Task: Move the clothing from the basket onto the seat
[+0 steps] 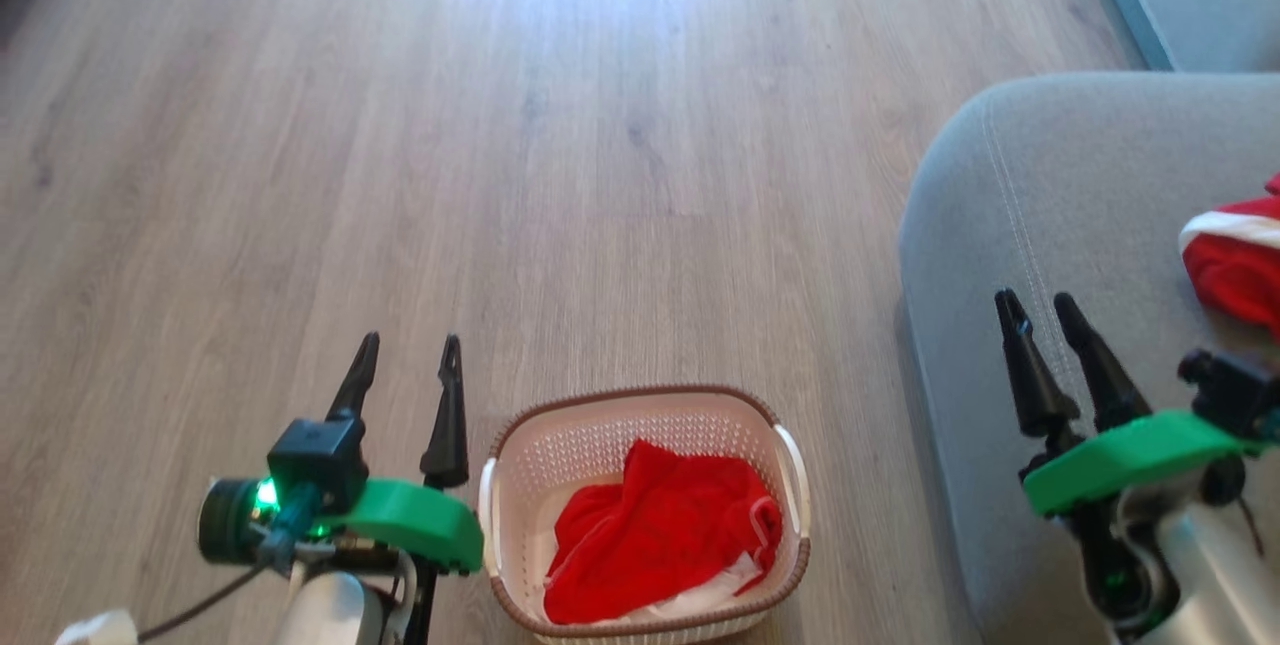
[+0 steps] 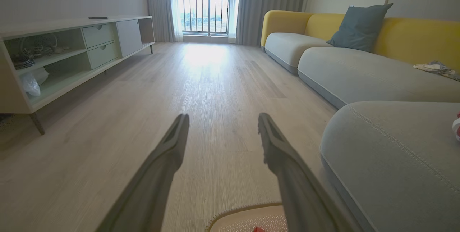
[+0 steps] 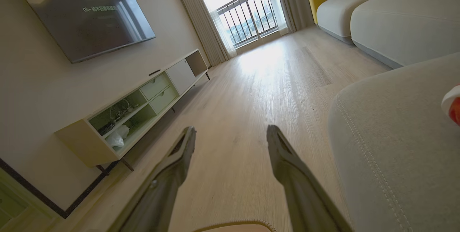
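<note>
You're halfway: first garment (image 1: 1235, 270) lies on the seat (image 1: 1050, 185) beyond its corner, second garment (image 1: 660, 525) in the basket (image 1: 640, 391); left gripper (image 1: 410, 345), right gripper (image 1: 1030, 303) spread, empty.

A: Basket status?
B: Small oval cream plastic basket w/ brown rim (image 1: 640, 392) upright on floor, just left of big grey fabric sofa seat (image 1: 1060, 185). Crumpled red garment w/ white band (image 1: 660, 530) inside.
A: 2nd piece?
B: Other red/white garment (image 1: 1235, 265) lies on seat, partly cut off at view's right edge.
</note>
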Controlling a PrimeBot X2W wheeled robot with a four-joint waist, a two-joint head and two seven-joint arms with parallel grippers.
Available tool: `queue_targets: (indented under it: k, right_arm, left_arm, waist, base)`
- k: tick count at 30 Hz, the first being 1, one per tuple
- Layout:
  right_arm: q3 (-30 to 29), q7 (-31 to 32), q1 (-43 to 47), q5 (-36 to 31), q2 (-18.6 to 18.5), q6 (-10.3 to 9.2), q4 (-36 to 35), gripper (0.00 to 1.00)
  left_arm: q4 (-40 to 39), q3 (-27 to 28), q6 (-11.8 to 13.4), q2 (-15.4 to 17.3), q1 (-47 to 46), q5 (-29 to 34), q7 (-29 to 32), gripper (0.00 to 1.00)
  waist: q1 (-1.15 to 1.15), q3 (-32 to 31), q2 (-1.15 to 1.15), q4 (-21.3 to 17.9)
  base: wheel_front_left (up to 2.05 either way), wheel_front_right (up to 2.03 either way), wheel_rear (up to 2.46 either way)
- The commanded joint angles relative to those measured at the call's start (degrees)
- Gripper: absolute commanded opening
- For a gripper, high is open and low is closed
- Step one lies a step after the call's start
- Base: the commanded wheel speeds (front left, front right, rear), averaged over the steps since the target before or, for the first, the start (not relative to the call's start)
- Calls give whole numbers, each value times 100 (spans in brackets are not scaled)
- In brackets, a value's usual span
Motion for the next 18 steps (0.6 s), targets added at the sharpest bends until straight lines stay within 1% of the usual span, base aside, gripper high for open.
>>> queue_targets:
  k: [1, 5, 6, 9, 14, 18]
  right_arm:
    - [-110, -75, 20, -171, 79, 0, -323, 100]
    - [-430, -76, 453, -648, 425, 0, -604, 100]
    - [-430, -76, 453, -648, 425, 0, -604, 100]
    - [-629, -76, 739, -961, 655, 0, -745, 100]
    - [-796, -77, 1033, -1387, 939, 0, -786, 100]
    - [-867, -77, 1115, -1567, 1123, 0, -764, 100]
  left_arm:
    - [-234, 248, 67, -5, -89, 14, -56, 100]
    - [-300, 269, 138, -5, 66, -25, -56, 100]
    - [-300, 269, 138, -5, 66, -25, -56, 100]
    - [-335, 279, 223, -5, 151, -88, -56, 100]
    - [-338, 195, 268, -6, 252, -96, -56, 100]
    - [-306, 137, 266, -6, 270, -72, -56, 100]
  waist:
    - [1, -53, 0, 51]
    - [1, -77, 0, 105]
    - [1, -77, 0, 105]
    - [1, -87, 0, 128]
    - [1, -89, 0, 129]
    - [1, -63, 0, 143]
  base:
    - [0, 0, 0]
    - [0, 0, 0]
    - [0, 0, 0]
    - [0, 0, 0]
    - [0, 0, 0]
    - [0, 0, 0]
